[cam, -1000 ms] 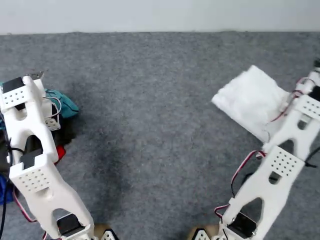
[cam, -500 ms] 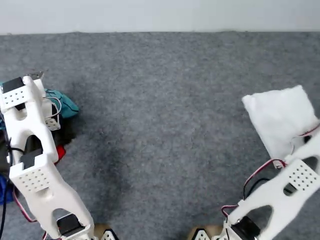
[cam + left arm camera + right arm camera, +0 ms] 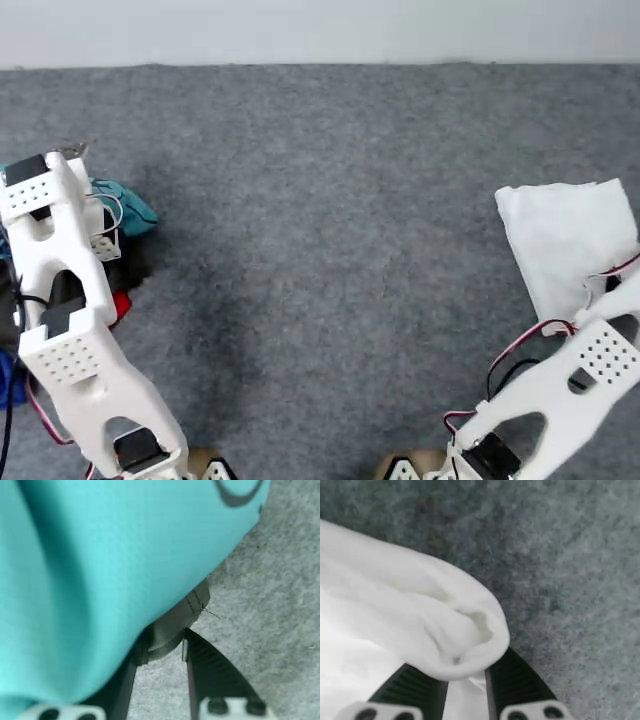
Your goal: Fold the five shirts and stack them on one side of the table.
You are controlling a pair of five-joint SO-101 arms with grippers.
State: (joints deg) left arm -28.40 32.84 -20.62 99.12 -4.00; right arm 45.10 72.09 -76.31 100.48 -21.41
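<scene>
A folded white shirt lies at the table's right edge on the grey carpet. My right gripper is shut on a rolled fold of the white shirt, with cloth running between its two black fingers. The right arm stands at the near right corner. At the far left a teal shirt pokes out from under the left arm. In the left wrist view the teal shirt hangs close over the camera. My left gripper is part open at its grey hem.
A red garment and a blue one lie by the left arm at the table's left edge. The grey carpet stretches bare between the two arms. A pale wall bounds the far side.
The right arm has dragged the white shirt to the right and turned it square to the table's edge. The left arm and the teal shirt have not moved.
</scene>
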